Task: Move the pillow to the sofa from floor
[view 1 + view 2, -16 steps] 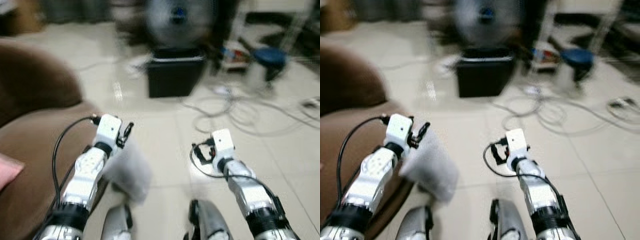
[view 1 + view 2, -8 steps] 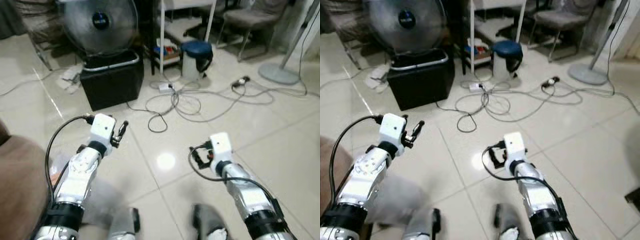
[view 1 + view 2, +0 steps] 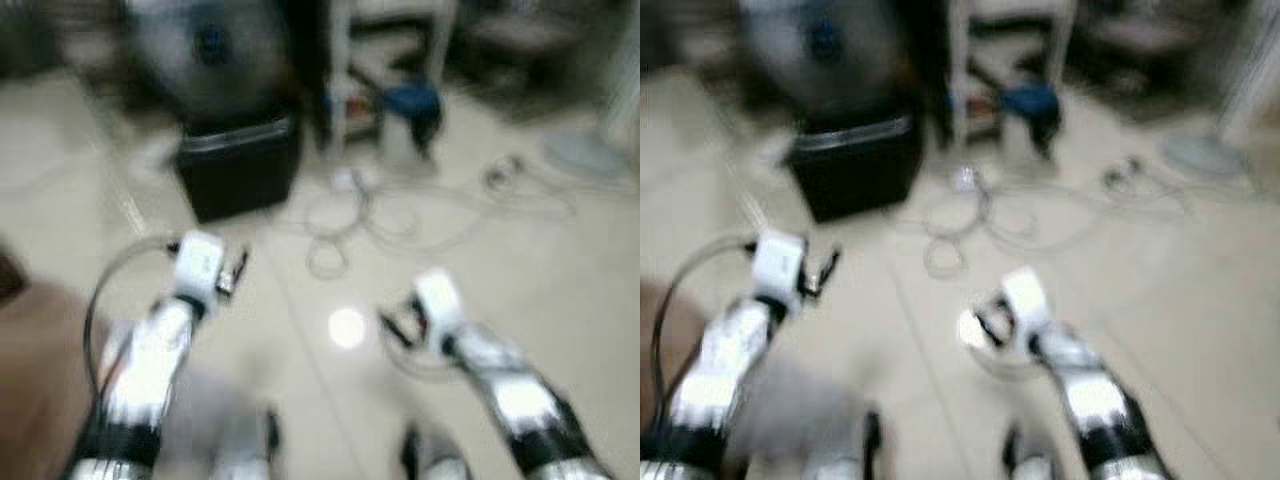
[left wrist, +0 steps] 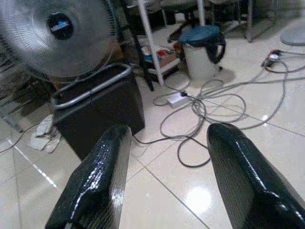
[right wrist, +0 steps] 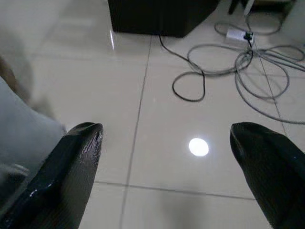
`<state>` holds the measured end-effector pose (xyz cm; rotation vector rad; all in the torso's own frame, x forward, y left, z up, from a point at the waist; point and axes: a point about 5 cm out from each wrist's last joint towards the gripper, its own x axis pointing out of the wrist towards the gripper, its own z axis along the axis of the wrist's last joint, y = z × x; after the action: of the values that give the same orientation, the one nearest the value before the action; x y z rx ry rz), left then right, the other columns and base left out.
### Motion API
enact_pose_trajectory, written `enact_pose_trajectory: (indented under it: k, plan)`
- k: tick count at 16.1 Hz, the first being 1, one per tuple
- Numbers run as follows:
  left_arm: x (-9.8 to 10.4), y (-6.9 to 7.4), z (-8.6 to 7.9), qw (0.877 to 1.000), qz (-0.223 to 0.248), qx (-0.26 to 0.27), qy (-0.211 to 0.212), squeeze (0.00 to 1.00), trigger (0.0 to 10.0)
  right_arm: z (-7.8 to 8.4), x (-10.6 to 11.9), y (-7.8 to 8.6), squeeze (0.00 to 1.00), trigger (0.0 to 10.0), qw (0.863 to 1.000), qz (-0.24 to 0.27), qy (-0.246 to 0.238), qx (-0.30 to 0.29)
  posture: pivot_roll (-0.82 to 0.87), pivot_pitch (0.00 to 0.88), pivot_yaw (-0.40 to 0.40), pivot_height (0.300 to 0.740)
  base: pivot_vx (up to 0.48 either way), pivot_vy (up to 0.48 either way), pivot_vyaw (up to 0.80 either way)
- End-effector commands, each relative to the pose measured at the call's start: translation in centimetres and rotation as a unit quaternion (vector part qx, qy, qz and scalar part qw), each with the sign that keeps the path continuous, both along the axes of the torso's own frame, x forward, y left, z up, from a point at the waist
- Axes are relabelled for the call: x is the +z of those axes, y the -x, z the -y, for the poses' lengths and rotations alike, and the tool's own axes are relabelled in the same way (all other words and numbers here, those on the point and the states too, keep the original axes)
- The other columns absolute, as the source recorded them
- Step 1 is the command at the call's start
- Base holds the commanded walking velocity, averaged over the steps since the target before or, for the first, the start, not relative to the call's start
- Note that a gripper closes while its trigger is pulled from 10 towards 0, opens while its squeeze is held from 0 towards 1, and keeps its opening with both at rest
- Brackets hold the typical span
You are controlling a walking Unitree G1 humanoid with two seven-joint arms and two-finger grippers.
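The head views are blurred. A pale grey pillow lies low on the floor beside the brown sofa at the left edge, partly hidden under my left arm. My left gripper is held out above the tiles, past the pillow; in the left wrist view its fingers stand open with nothing between them. My right gripper hovers over bare floor, open and empty, and a grey shape that looks like the pillow shows beside it in the right wrist view.
Ahead stand a black bin and a floor fan behind it. A blue-lidded bucket and loose cables lie ahead to the right. My feet show at the lower edge.
The view has swung right, away from the sofa, and is now blurred again. Both arms keep the same outstretched pose. The pillow now shows lower under my left arm.
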<state>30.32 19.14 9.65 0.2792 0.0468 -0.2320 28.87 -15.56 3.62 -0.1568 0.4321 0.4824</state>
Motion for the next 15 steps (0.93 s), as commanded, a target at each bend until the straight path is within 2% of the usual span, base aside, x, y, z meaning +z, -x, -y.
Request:
enact_pose_trajectory:
  k: [1, 5, 7, 9, 10, 12, 14, 15]
  plan:
    - [-0.3, 0.5, -1.3, 1.000, -0.011, 0.017, -0.010, 0.00, 10.0, -1.5, 0.7, -0.5, 0.00, 10.0, 0.999, 0.013, -0.015, 0.031, 0.10, 0.000, -0.003, 0.586, 0.289, 0.000, 0.80]
    - [-0.7, 1.1, -0.9, 1.000, -0.020, 0.014, -0.012, 0.00, 10.0, -1.9, -0.4, -0.1, 0.00, 10.0, 0.999, -0.003, -0.020, 0.044, 0.11, 0.000, -0.009, 0.586, 0.287, 0.000, 0.80]
    - [-0.6, 1.1, -0.9, 1.000, -0.021, 0.011, -0.014, 0.00, 10.0, -1.7, -1.2, -0.1, 0.00, 10.0, 0.999, -0.017, -0.031, 0.028, 0.11, 0.000, -0.009, 0.586, 0.285, 0.000, 0.00]
    - [-0.4, 0.9, -0.7, 1.000, -0.023, 0.005, -0.019, 0.00, 10.0, -0.7, -3.6, 0.8, 0.00, 10.0, 0.999, -0.047, -0.020, 0.004, 0.10, 0.000, 0.001, 0.586, 0.278, 0.000, 0.00]
    - [-0.4, 0.9, -0.7, 1.000, -0.024, 0.005, -0.019, 0.00, 10.0, -0.2, -4.0, 1.1, 0.00, 10.0, 0.998, -0.053, -0.018, -0.002, 0.09, 0.000, 0.008, 0.586, 0.000, 0.000, 0.00]
    - [-0.7, 0.8, -0.5, 0.999, -0.035, 0.000, -0.022, 0.00, 10.0, 0.6, -3.8, 1.0, 0.00, 10.0, 0.999, -0.048, -0.020, -0.004, 0.09, 0.000, 0.012, 0.586, 0.000, 0.000, 0.00]
    - [-1.1, 0.7, 0.1, 0.997, -0.053, -0.022, -0.042, 0.00, 10.0, 0.8, -3.4, 0.6, 0.00, 10.0, 0.999, -0.037, -0.022, 0.000, 0.09, 0.000, 0.012, 0.586, 0.000, 0.000, 0.00]
    - [-1.4, 0.5, 0.1, 0.997, -0.069, -0.027, -0.025, 0.00, 10.0, 0.8, -3.3, 0.4, 0.00, 10.0, 0.999, -0.034, -0.019, 0.005, 0.09, 0.000, 0.010, 0.586, 0.000, 0.000, 0.00]
